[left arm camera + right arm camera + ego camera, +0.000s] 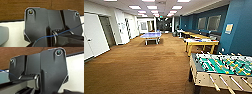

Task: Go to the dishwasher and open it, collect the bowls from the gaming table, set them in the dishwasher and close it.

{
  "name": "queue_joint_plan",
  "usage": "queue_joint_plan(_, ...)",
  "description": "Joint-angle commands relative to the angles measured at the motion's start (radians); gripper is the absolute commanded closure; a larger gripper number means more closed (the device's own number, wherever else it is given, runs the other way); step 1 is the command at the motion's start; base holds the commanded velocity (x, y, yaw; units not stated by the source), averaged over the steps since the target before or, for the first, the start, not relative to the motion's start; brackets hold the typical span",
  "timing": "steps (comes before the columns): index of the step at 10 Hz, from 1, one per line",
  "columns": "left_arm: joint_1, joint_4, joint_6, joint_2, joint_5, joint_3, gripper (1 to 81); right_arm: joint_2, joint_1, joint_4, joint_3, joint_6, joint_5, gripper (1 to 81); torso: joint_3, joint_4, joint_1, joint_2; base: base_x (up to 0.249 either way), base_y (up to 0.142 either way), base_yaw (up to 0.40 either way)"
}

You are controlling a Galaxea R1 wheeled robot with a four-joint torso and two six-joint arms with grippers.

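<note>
A green-field foosball table [224, 71] stands nearest, at four o'clock on brown carpet [141, 65]. Beyond it, at two o'clock, sits the gaming table [201, 43], its yellow-sided surface carrying small items too blurred to identify. A blue ping-pong table [151, 35] stands at twelve o'clock. Blue wall [236, 25] right, white doors [92, 35] left. No writing is legible. Whether either arm's fingers are released or clenched cannot be told.

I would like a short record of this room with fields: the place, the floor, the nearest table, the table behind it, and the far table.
place: long games room with blue wall on the right
floor: brown carpet
nearest table: foosball table, green field, rods, at right
table behind it: gaming table, yellow sides and legs, small items on top, too blurred to identify
far table: blue ping-pong table, middle of room
</note>
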State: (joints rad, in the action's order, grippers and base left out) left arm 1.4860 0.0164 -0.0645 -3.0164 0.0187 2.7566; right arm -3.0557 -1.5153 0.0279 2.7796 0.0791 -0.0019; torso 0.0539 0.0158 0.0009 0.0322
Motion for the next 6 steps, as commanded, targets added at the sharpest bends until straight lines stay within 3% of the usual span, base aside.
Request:
queue_joint_plan(1,-0.049,0.007,0.002,0.016,-0.054,0.006,1.0,-0.013,0.049,0.0,-0.008,0.001,-0.055,1.0,0.0,0.0,0.0,0.0,0.133,0.062,0.0)
queue_joint_plan(3,-0.049,0.007,0.002,0.016,-0.054,0.006,1.0,-0.013,0.049,0.0,-0.008,0.001,-0.055,1.0,0.0,0.0,-0.001,0.001,0.136,0.061,0.0)
queue_joint_plan(6,-0.049,0.008,0.002,0.014,-0.054,0.006,1.0,-0.013,0.049,0.0,-0.008,0.001,-0.055,1.0,0.0,0.0,-0.001,0.001,0.154,0.0,0.0)
